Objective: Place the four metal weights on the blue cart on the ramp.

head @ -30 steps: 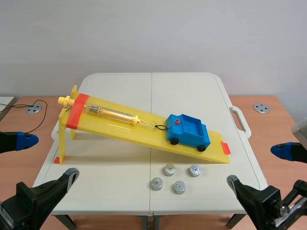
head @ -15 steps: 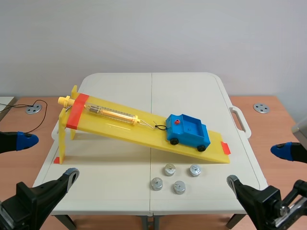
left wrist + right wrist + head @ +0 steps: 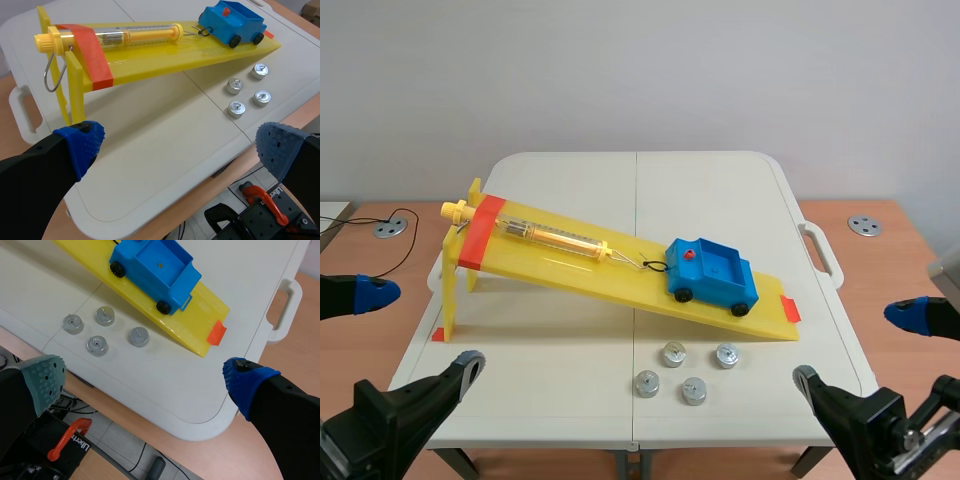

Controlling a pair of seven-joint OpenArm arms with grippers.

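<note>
Right wrist view: weights ahead of jaws.

Lettering by the orange handle shows, on the black part: "Libert…".

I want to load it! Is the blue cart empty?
Empty: the blue plastic cart holds nothing; four round metal weights lie on the white table.

Shiny metal weights, glossy plastic cart and ramp.
</note>
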